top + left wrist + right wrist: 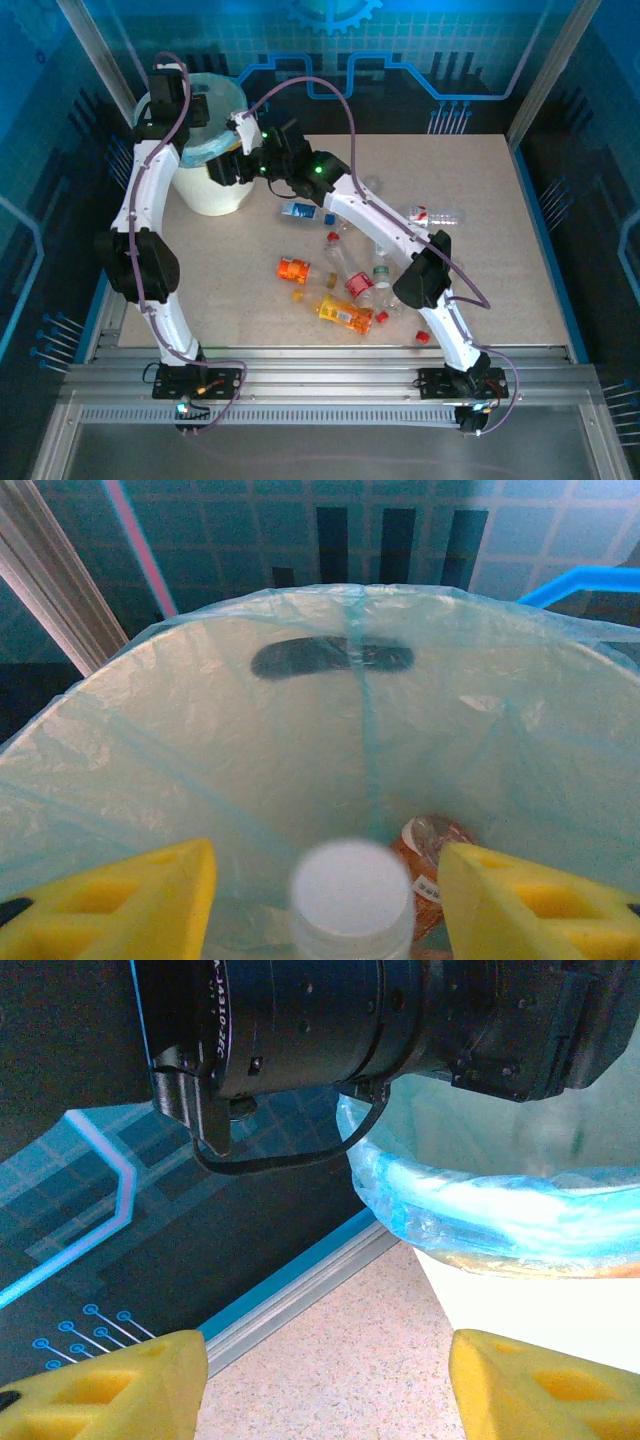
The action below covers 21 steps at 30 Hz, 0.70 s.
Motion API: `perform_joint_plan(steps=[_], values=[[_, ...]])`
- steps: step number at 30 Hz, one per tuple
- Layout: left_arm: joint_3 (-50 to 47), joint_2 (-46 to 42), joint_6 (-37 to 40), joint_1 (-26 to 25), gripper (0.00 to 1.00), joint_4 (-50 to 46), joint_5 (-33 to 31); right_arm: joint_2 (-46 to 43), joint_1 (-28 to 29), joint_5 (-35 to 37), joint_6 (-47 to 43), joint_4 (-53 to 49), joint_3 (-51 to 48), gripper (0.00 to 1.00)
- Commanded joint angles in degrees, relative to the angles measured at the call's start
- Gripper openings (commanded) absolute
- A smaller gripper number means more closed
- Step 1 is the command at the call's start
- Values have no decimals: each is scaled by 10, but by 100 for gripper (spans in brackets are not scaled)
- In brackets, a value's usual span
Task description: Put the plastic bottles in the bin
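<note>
Over on the left, the left arm is reaching up and over the bin, the cream bucket standing at the table's far-left corner with a pale blue bag folded over its rim. In the left wrist view, the left gripper is angled into the bag. Its yellow fingers are spread, and a white-capped bottle is sitting between them with a gap showing on either side of the cap. Nothing visible is pinching it, though its body is running off the bottom edge. Deeper in, a brown-labelled bottle is lying at the bottom of the bag, off to the right.

Moving right, the right arm is stretching across the table, and the right gripper is hovering high just beside the bin's right flank. Its fingers are standing wide apart with nothing between them, and the left arm's black wrist is looming overhead.

Further right, more plastic bottles are lying scattered mid-table, some partly under the right arm. A blue-labelled one is nearest the bin, a small orange one is lying nearer the arm bases, and a clear red-labelled one is lying farthest right.
</note>
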Motion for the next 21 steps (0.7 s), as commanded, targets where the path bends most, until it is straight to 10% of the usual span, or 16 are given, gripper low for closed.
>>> perform_joint_plan(steps=[1, 21], values=[[-4, -15, -7, 5, 61, 1, 3, -33, 5, 9, -8, 11, -5, 66], [-27, -143, 22, -15, 61, -12, 9, -54, 0, -40, -33, -69, 32, 69]])
